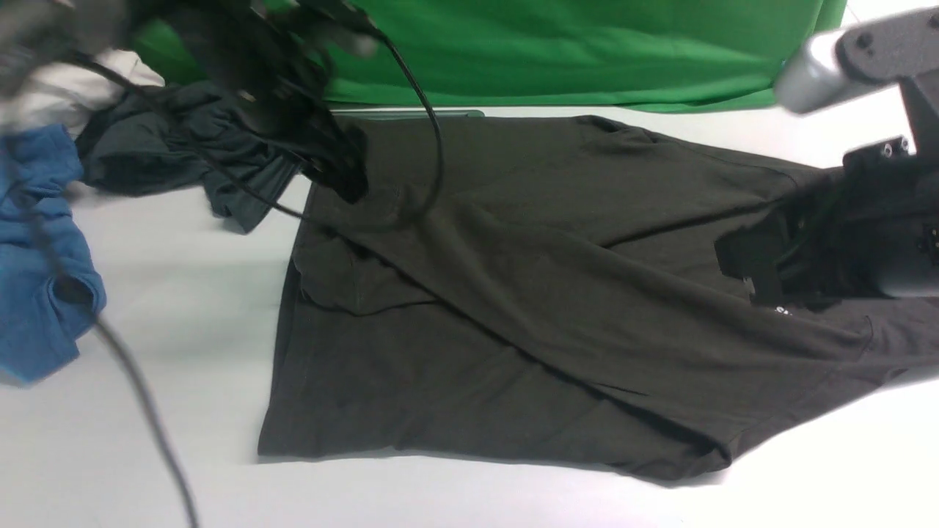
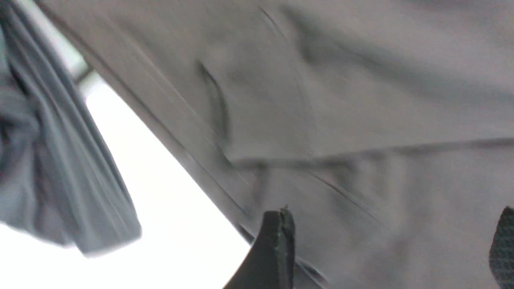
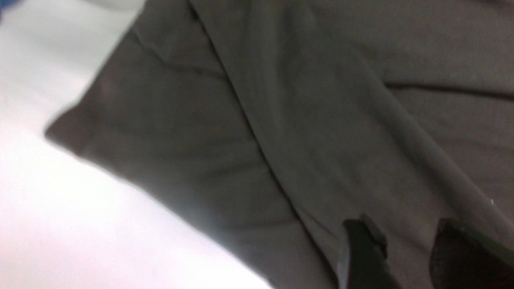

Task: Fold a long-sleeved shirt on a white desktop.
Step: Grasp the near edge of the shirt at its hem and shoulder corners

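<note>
Left end effector [image 2: 391, 218]: your jaws stand wide apart with nothing between them, just above the long-sleeved shirt [image 1: 513, 293], near its far left edge.
Right end effector [image 3: 405, 226]: jaws partly apart, well above the cloth beside the white logo [image 1: 782, 312]; no cloth is pinched.
Shirt position: spread on the table [image 1: 183, 308], a diagonal fold across it.
Handling: probably light, limp knit that sags and drags; take it at hems or seams.

I see the surface [image 1: 191, 330] carrying the long-sleeved shirt [image 1: 513, 293] across its middle, with a grey garment [image 1: 147, 158] and a blue garment [image 1: 33, 308] at its left edge.
</note>
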